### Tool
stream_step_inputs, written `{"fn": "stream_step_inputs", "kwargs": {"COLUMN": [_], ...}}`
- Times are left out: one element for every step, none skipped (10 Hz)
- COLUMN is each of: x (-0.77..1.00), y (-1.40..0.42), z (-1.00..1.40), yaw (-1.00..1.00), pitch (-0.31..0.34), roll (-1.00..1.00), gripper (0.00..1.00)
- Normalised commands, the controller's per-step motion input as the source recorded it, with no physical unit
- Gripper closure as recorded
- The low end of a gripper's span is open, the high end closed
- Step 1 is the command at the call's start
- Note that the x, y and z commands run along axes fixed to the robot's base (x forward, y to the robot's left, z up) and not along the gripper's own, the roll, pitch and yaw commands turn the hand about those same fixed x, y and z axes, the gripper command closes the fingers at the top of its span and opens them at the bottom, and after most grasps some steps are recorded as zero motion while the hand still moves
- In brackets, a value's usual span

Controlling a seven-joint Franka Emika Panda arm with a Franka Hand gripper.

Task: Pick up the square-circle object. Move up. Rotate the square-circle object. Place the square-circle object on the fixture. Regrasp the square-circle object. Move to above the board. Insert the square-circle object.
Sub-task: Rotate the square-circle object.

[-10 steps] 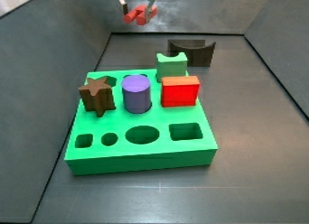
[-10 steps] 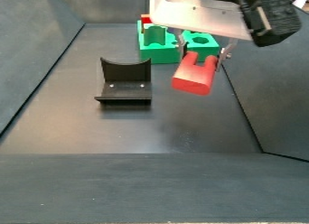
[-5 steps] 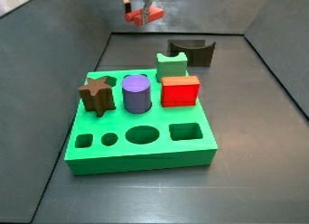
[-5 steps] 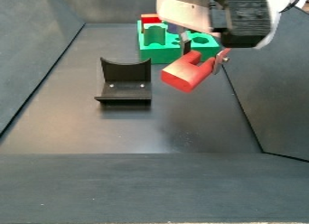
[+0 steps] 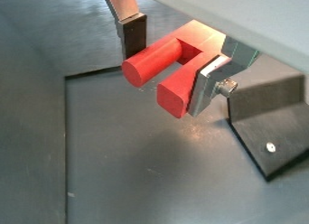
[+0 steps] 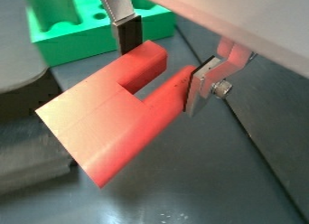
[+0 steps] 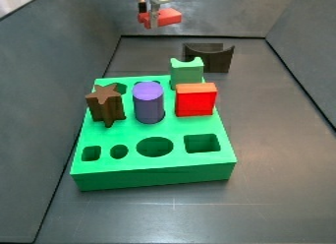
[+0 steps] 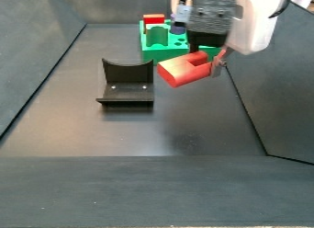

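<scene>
The square-circle object [image 5: 169, 72] is a bright-red block with one round and one square leg, and my gripper [image 5: 172, 60] is shut on it across the legs. In a wrist view it [image 6: 111, 119] hangs tilted above the dark floor, between the two fingers [image 6: 204, 87]. In a side view the gripper [image 8: 204, 51] holds the piece [image 8: 185, 70] nearly level in the air, to the right of and above the dark fixture [image 8: 125, 82]. From the opposite side, gripper [image 7: 153, 10] and piece [image 7: 164, 17] sit high behind the fixture [image 7: 210, 56]. The green board [image 7: 151, 154] lies in front.
On the board stand a brown star [image 7: 105, 101], a purple cylinder [image 7: 148, 100], a red cube [image 7: 196, 98] and a green notched block [image 7: 188, 69]. Open holes line its near edge. Grey sloping walls [image 8: 43, 57] enclose the dark floor.
The wrist has turned, swinging the red piece around sideways. It has stayed at the same height. The grip has stayed shut.
</scene>
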Motion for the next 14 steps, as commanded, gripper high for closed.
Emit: {"fn": "stream_step_inputs", "kwargs": {"x": [0.01,0.01,0.01,0.01,0.01,0.01,0.01,0.01,0.01,0.01,0.00,0.00,0.00,0.00], "y": [0.01,0.01,0.01,0.01,0.01,0.01,0.01,0.01,0.01,0.01,0.01,0.01,0.01,0.01], "z": [-0.02,-0.02,-0.02,-0.02,-0.02,-0.02,-0.02,-0.02,-0.02,-0.02,-0.02,-0.02,-0.02,-0.02], "yaw": [-1.00,-1.00,-1.00,-1.00,-1.00,-1.00,-1.00,-1.00,-1.00,-1.00,-1.00,-1.00,-1.00,-1.00], "pitch": [0.000,0.000,0.000,0.000,0.000,0.000,0.000,0.000,0.000,0.000,0.000,-0.001,-0.001,-0.001], "roll": [0.00,0.00,0.00,0.00,0.00,0.00,0.00,0.00,0.00,0.00,0.00,0.00,0.00,0.00], "gripper": [1.00,1.00,1.00,1.00,1.00,1.00,1.00,1.00,1.00,1.00,1.00,1.00,1.00,1.00]}}
